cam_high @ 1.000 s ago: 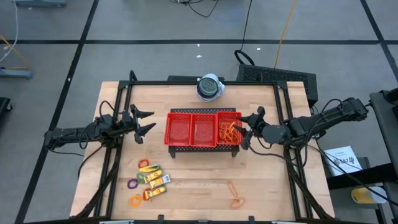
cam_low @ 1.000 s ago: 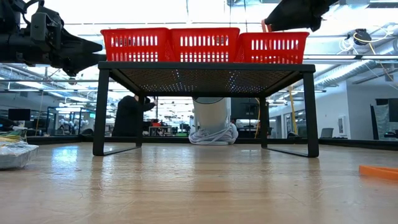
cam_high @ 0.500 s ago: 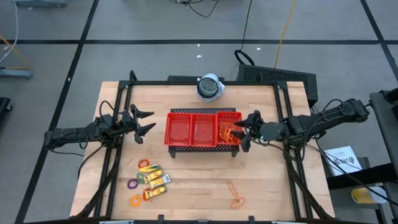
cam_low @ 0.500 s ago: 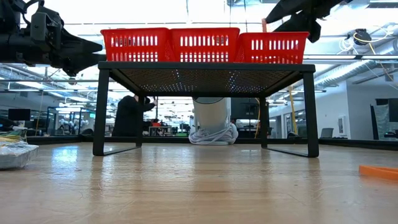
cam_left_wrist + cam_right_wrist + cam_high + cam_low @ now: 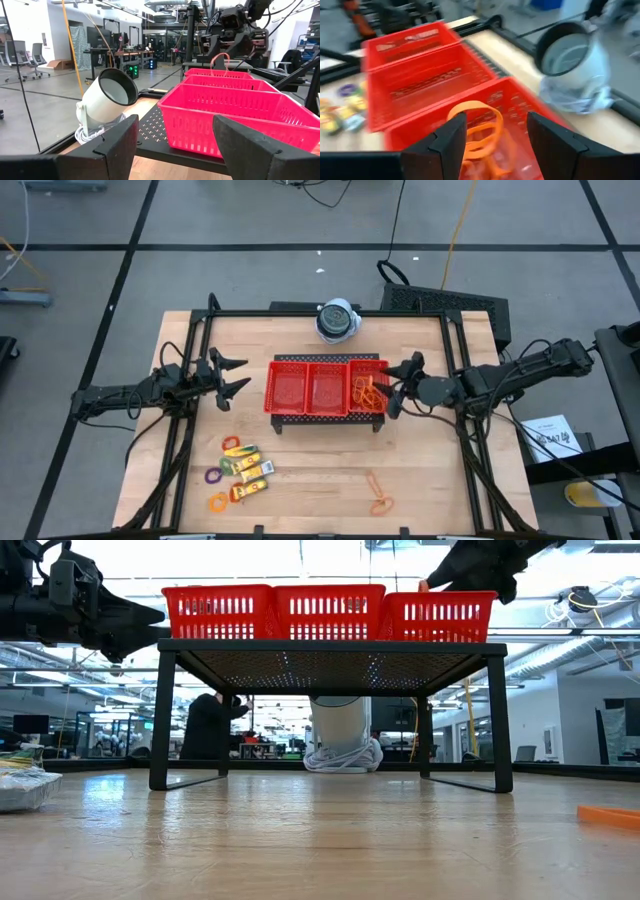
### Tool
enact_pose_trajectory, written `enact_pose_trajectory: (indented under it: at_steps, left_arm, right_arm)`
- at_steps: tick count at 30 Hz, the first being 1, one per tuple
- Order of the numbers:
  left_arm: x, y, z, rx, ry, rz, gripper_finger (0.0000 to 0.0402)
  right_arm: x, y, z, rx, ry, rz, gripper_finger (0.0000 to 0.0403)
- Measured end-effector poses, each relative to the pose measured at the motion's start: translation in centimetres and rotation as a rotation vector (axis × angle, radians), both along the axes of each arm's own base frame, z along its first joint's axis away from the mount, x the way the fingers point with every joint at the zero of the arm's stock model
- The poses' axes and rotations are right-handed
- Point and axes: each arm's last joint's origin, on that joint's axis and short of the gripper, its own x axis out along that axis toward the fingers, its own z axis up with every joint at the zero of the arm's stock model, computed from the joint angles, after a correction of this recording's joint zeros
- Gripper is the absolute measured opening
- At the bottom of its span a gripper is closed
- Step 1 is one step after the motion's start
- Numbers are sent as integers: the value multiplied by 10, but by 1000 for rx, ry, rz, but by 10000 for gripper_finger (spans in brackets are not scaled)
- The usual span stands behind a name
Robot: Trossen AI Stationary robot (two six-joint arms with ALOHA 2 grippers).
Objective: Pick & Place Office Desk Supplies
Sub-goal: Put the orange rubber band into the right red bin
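A red three-compartment mesh tray (image 5: 325, 387) sits on a black stand. Orange rubber bands (image 5: 367, 392) lie in its right compartment, and one loop (image 5: 479, 129) stands up from the heap. My right gripper (image 5: 391, 388) is open at that compartment's right rim, its fingers on either side of the loop. My left gripper (image 5: 232, 377) waits open to the left of the tray, with nothing between its fingers. More rubber bands (image 5: 378, 498), yellow packets (image 5: 250, 469) and small rings (image 5: 215, 477) lie on the near part of the table. My right gripper's open fingers (image 5: 447, 145) stand on either side of the upright orange loop (image 5: 479, 129), which rises from the heap in the right compartment. Whether a finger touches the loop cannot be told.
A round white-grey device (image 5: 337, 320) stands at the far edge, behind the tray. The tray's left and middle compartments (image 5: 308, 387) look bare. Black frame rails (image 5: 190, 430) run along both sides of the table. A person stands in the room far behind.
My right gripper has opened wider over the tray's right compartment and rolled a little without leaving its place. The orange band at its fingertips now stands lower against the tray's rim. My left arm has kept still.
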Motion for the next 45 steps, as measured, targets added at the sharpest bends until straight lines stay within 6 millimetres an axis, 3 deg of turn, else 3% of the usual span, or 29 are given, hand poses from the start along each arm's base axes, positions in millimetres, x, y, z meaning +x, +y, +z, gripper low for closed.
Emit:
enact_pose_trajectory:
  at_steps: [7, 10, 14, 18, 23, 29, 34, 41, 45]
  left_arm:
    - [0, 0, 0, 0, 0, 0, 267]
    - [0, 0, 0, 0, 0, 0, 267]
    - [0, 0, 0, 0, 0, 0, 267]
    - [0, 0, 0, 0, 0, 0, 267]
    - [0, 0, 0, 0, 0, 0, 267]
    - [0, 0, 0, 0, 0, 1, 267]
    - [0, 0, 0, 0, 0, 0, 267]
    - [0, 0, 0, 0, 0, 0, 267]
    - [0, 0, 0, 0, 0, 1, 267]
  right_arm:
    - [-4, -3, -5, -74, 72, -45, 194]
    - [-4, -1, -6, -99, 117, 51, 194]
    - [-3, -1, -5, -90, 101, 45, 191]
    - [0, 4, -2, -88, 92, 210, 189]
    - [1, 4, -1, -149, 104, 223, 189]
    - [2, 4, 1, -101, 66, 218, 188]
    - [1, -1, 1, -114, 31, 15, 181]
    - [2, 1, 2, -80, 21, 63, 180]
    - [6, 7, 6, 8, -34, 207, 179]
